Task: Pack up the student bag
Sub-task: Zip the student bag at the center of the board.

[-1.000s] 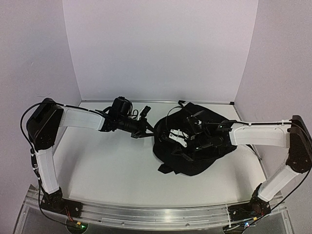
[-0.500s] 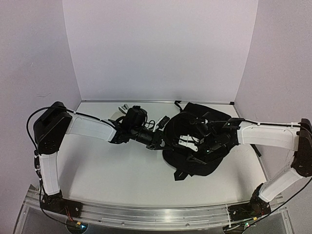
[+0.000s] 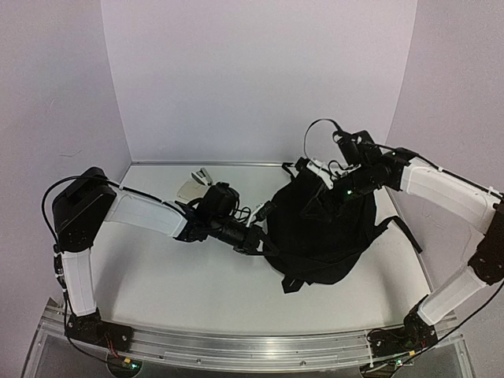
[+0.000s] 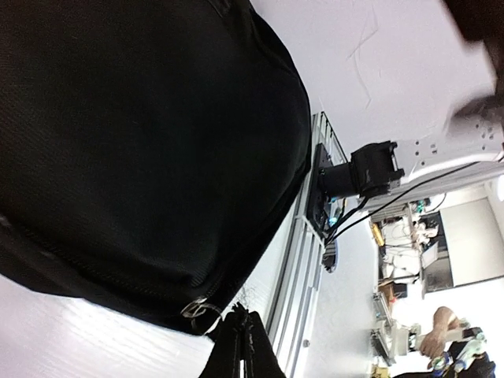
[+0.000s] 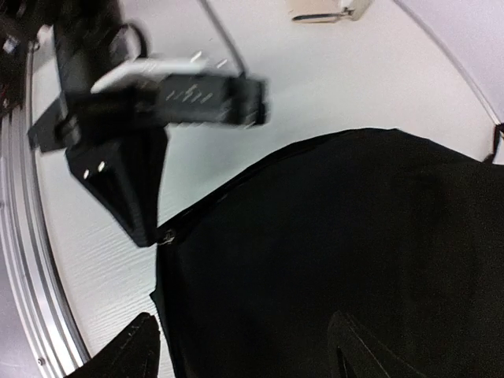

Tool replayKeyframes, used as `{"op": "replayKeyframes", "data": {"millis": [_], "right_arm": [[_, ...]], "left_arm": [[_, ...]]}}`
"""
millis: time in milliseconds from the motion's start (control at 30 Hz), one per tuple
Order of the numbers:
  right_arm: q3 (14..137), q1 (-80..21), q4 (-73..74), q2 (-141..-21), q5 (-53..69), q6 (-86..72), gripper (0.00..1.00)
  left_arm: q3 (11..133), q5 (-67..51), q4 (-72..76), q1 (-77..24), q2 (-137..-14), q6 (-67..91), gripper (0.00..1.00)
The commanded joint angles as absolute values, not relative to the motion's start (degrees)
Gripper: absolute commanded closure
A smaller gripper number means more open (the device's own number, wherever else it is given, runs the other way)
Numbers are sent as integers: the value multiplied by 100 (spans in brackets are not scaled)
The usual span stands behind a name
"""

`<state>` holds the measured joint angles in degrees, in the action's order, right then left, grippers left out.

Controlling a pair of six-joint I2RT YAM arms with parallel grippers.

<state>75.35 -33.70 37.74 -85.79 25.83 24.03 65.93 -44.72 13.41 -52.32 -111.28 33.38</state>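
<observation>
The student bag (image 3: 323,236) sits right of centre on the table (image 3: 173,272), nudged a bit further right than a second ago, and its top is all black now. The right arm has pulled up out of it. The right gripper (image 3: 313,168) hangs over the middle of the bag, fingers spread wide, holding nothing. The left gripper (image 4: 239,319) stays clenched tight at the bag's left edge, tips right by the little metal zipper ring (image 4: 198,309). Can't tell if it's actually pinching it.

The top camera is looking down from high on the near side, while both wrist cameras are closely facing the student bag (image 3: 327,228), shared by all.
</observation>
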Motion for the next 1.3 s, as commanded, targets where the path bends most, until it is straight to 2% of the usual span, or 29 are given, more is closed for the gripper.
{"op": "replayKeyframes", "data": {"millis": [0,200,333,467,733,833,1000,1267], "right_arm": [[8150,-3103,3768,-9226,2116,1827,24],[8479,-3099,3603,-10505,1013,1522,20],[8634,-3100,3443,-11339,792,1650,21],[9330,-3123,3409,-12078,1581,1582,27],[10671,-3882,3454,-12842,3217,1499,31],[10629,-3947,3475,-12645,3902,1478,32],[9883,-3813,3510,-11504,4124,1659,30],[8630,-2240,3512,-9644,2538,786,21]], "left_arm": [[6821,-4242,742,-5739,-10996,2631,100],[7544,-3479,-153,-6201,-11479,2171,100],[8027,-3382,-307,-6348,-11725,2013,100],[8388,-3444,-341,-6363,-11891,1903,100],[8940,-3578,-323,-6365,-12321,1755,100],[9017,-3662,-265,-6367,-12386,1708,100],[9235,-3806,-218,-6367,-12567,1662,100],[9572,-3584,314,-6043,-12758,2169,100]]}}
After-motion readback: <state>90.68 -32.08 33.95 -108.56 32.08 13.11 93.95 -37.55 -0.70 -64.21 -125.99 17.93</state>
